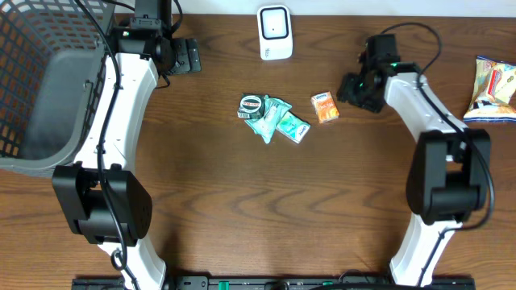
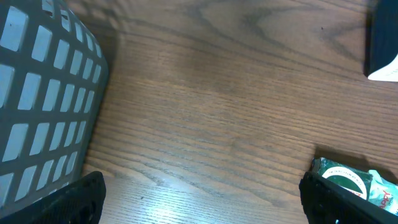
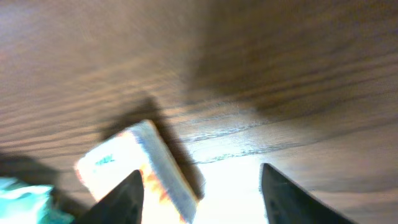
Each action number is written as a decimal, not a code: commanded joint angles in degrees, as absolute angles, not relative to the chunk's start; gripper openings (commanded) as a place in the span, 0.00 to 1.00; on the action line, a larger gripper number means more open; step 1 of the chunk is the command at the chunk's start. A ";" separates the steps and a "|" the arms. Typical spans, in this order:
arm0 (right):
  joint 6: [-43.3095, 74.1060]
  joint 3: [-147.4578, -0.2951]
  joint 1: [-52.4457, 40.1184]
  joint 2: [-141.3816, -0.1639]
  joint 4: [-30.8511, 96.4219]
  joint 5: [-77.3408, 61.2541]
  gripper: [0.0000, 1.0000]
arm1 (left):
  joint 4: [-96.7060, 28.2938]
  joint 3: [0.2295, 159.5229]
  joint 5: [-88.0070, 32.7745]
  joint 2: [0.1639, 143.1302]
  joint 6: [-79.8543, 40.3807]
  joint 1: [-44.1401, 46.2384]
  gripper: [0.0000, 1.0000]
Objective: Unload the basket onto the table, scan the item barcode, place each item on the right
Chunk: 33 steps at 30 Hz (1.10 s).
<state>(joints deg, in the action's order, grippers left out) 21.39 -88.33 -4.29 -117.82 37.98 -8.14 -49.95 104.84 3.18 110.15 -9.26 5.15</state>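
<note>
The small orange box (image 1: pixel 325 106) lies flat on the brown wooden bench (image 1: pixel 242 201), just beside the right gripper (image 1: pixel 352 89), whose jaws stand partly apart and hold nothing. The left gripper (image 1: pixel 187 55) gapes wide and empty near a grey basket (image 1: pixel 32 80). A white scanner (image 1: pixel 274 32) stands near teal packets (image 1: pixel 274 118). The box's print is too blurred to read

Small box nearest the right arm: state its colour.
The small box is orange with white at one end, clearest in the overhead view.
</note>
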 commanded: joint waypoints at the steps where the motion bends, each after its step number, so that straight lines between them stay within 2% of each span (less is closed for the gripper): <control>1: 18.76 -88.44 -4.05 -113.12 37.95 -8.51 0.62 | -50.13 105.54 3.70 108.97 -10.17 5.15 0.98; 6: 18.17 -88.42 -4.21 -113.16 39.70 -8.51 0.89 | -50.13 105.54 3.68 108.97 -10.17 5.15 0.98; 15: 14.50 -88.38 -5.69 -113.19 40.01 -8.49 0.92 | -50.13 105.54 3.68 108.97 -10.17 5.15 0.98; 18: 10.35 -88.33 -5.85 -113.91 39.42 -8.45 0.78 | -50.13 105.54 3.70 108.97 -10.17 5.15 0.97; 21: 10.22 -88.31 -5.98 -115.33 39.16 -8.56 0.76 | -50.13 105.54 3.70 108.97 -10.17 5.15 0.98; 30: 8.19 -88.31 -6.35 -120.03 37.30 -15.51 0.74 | -50.13 105.54 3.68 108.97 -10.17 5.15 0.98; 33: 6.98 -88.31 -6.26 -120.49 35.51 -19.05 0.78 | -50.13 105.54 3.70 108.97 -10.20 5.15 0.98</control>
